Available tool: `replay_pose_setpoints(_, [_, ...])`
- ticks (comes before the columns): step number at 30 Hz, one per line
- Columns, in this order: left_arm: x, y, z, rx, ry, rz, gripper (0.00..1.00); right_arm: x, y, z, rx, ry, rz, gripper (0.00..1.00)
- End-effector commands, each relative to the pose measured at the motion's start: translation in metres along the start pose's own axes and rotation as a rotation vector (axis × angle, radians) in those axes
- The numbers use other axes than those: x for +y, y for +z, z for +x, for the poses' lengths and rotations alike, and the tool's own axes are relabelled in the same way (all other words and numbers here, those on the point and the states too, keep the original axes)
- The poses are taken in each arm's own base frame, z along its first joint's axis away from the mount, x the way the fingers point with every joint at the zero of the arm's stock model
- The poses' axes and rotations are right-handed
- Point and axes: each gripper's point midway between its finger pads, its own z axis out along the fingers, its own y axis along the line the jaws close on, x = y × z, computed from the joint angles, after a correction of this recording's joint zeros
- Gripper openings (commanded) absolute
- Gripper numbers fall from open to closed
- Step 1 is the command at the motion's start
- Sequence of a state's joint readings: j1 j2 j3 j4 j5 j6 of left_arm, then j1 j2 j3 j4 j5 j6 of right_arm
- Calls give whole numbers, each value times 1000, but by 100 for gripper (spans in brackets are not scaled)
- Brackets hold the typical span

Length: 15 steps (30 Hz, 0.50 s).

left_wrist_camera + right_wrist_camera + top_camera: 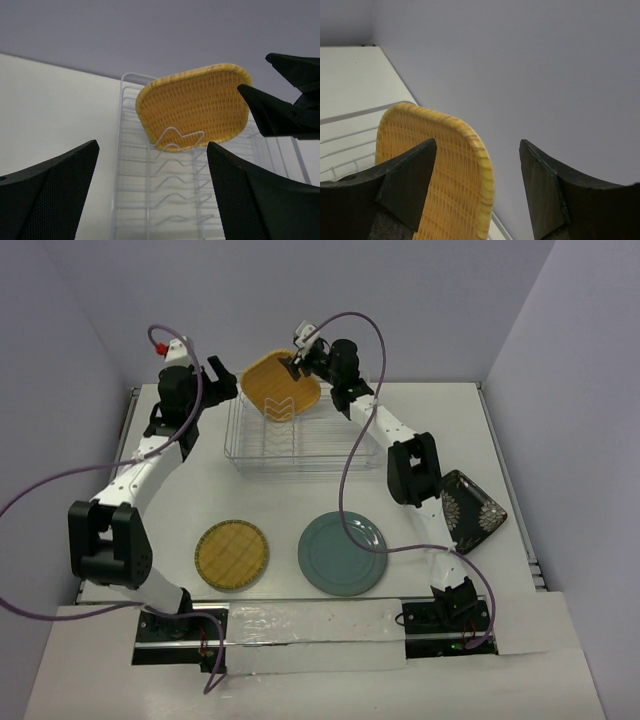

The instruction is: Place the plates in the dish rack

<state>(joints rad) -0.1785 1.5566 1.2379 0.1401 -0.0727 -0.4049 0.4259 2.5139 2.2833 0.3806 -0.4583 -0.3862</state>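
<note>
One orange plate [281, 387] stands in the one dish rack [300, 455]. Three lie outside it: yellow plate [232, 555], teal plate [325, 562], dark plate [478, 508]. The left gripper [152, 144] and right gripper [477, 142] are both open, the right one around the orange plate's rim.

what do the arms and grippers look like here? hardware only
Left arm and right arm: white links, black joint housings, black bases. Left gripper and right gripper: two black wedge-shaped fingers each; the left's inner pads have a fine mesh texture. A purple cable loops along each arm, the left one ending in a red-and-white connector near the wrist.
</note>
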Motion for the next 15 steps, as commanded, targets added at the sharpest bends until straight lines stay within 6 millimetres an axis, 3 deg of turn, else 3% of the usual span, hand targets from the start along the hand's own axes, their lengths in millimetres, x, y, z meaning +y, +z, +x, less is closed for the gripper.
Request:
replay_pose_setpoints(1, [-24, 34, -27, -31, 213, 253, 97, -20, -5, 5, -12, -7, 21, 76])
replay_pose_setpoints(6, [-42, 81, -25, 5, 470, 425, 96, -25, -13, 15, 22, 23, 13, 74])
replay_pose_setpoints(7, [-38, 80, -16, 44, 498, 430, 96, -20, -14, 23, 36, 29, 3, 74])
replay_pose_setpoints(8, [-46, 93, -42, 7, 567, 443, 96, -16, -19, 24, 41, 35, -8, 77])
replay_pose_setpoints(9, [-44, 103, -42, 17, 592, 437, 96, -18, -24, 12, 28, 28, -11, 78])
replay_pose_setpoints(12, [-38, 132, -11, 105, 652, 494, 96, -14, -36, 5, 35, 35, -25, 80])
replay_pose_setpoints(14, [-48, 132, -5, 117, 682, 575, 96, -17, -44, -12, 23, 35, -24, 81])
replay_pose_setpoints(15, [-48, 133, -7, 103, 716, 583, 96, -15, -49, -8, 34, 52, -28, 81])
